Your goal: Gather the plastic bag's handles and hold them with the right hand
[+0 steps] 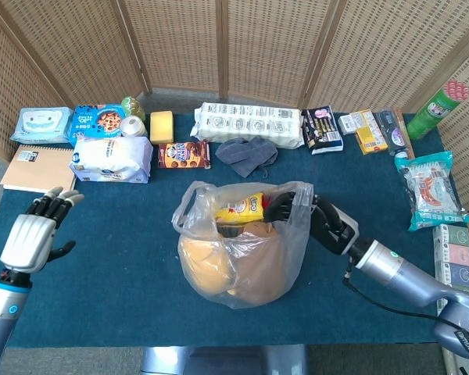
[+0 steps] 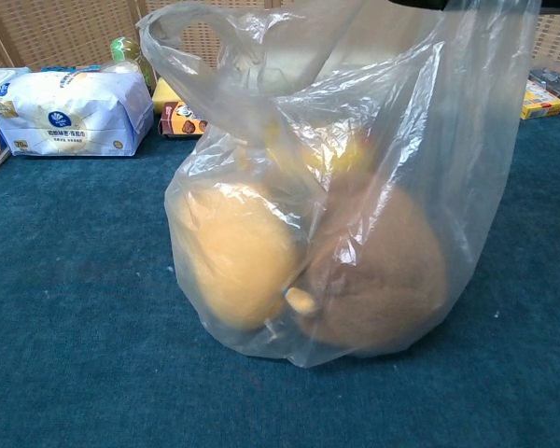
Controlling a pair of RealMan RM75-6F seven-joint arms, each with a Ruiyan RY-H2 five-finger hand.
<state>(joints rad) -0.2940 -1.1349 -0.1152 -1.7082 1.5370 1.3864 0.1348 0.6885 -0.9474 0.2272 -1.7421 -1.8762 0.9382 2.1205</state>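
Plastic bag (image 1: 238,250) mid-desk near front edge. My right robot hand (image 1: 293,209) is hooked into its right handle; left robot hand (image 1: 33,238) spread, empty. Next: collect left handle (image 1: 185,212).

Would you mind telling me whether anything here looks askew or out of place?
Only the plastic bag: its right handle is up at the right hand, while the left handle hangs loose, ungathered. The left hand hovers apart, holding nothing.
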